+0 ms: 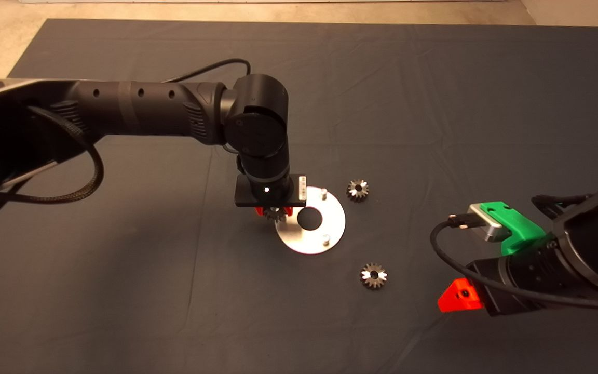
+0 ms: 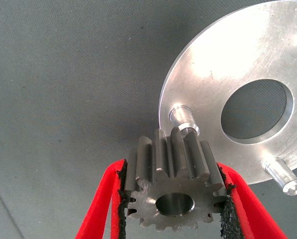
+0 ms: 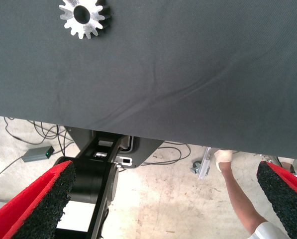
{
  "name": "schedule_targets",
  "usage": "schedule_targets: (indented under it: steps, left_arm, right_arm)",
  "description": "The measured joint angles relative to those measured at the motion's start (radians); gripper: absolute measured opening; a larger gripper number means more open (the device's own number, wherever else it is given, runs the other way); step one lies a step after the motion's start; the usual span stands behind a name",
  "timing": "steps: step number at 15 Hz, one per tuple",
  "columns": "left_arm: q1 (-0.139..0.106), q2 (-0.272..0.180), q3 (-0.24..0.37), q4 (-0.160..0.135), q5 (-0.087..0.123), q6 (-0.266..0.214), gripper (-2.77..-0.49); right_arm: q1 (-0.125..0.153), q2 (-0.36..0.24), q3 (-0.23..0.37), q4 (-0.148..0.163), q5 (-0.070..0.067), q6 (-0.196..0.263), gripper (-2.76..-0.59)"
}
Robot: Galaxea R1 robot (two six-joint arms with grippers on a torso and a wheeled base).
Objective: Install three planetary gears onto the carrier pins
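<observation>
One dark grey cloth mat (image 1: 434,104) carries one flat shiny round metal disc (image 1: 330,231) with three short silvery upright pins (image 2: 184,117), all bare. Left gripper (image 2: 174,199) over disc's left edge, jaws clamped on one grey toothed gear (image 2: 170,184). Right gripper (image 3: 163,204) parked near right, jaws apart. Two loose gears: far-right of disc (image 1: 357,190), near-right (image 1: 373,275).

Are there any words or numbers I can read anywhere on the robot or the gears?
None can be read.
White sticker on the left gripper's black plate: it has dark marks, too small to read.
Held gear, metal disc, two gears on the mat, right gripper: no writing shows.
</observation>
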Motion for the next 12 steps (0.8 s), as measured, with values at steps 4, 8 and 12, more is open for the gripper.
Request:
schedule_targets:
  steps: [4, 8, 12]
  left_arm:
    - [0.001, 0.001, 0.004, 0.007, 0.000, -0.002, -2.38]
    - [0.005, 0.018, 0.004, 0.013, 0.000, 0.001, -2.38]
    - [0.007, 0.037, -0.020, 0.014, -0.003, 0.001, -2.38]
  right_arm:
    - [0.000, 0.000, 0.000, 0.000, 0.000, 0.000, -0.63]
    - [0.000, 0.000, 0.000, 0.000, 0.000, 0.000, -0.63]
    - [0.000, 0.000, 0.000, 0.000, 0.000, 0.000, -0.63]
